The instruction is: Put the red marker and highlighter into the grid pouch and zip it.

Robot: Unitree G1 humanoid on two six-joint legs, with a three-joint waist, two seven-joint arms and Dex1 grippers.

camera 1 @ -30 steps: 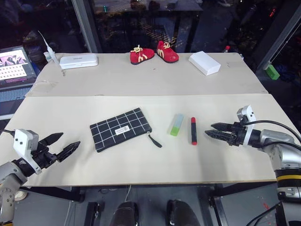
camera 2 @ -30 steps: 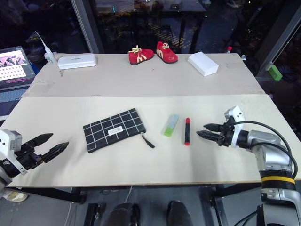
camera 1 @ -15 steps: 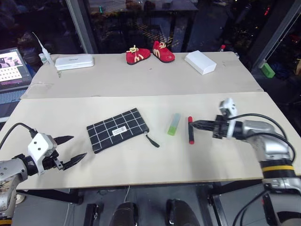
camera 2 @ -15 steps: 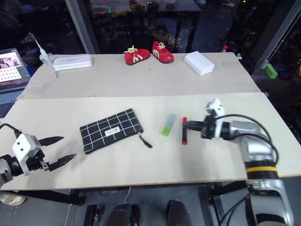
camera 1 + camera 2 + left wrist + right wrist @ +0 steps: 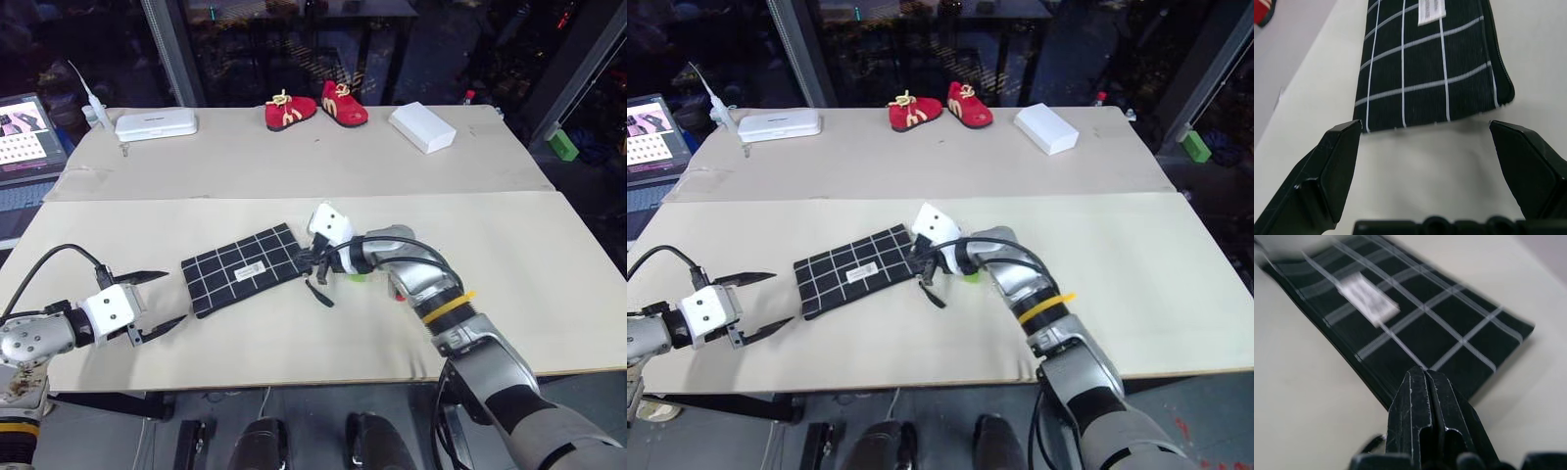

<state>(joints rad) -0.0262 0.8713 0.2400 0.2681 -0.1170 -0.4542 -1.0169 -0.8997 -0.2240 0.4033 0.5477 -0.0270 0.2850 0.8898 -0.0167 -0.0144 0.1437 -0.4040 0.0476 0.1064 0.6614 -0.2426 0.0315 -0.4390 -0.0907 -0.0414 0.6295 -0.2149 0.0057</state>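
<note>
Opening step: right gripper, jaws shut empty, sits at the grid pouch zipper end; left gripper gapes wide, empty; next pull the strap

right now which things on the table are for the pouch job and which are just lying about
For the job:
- grid pouch, zipper end at the shut right claw
- highlighter, mostly hidden behind the right arm
- open left claw, facing the pouch

Lying about:
- red shoes
- white box
- white case
- laptop
- green block
</note>
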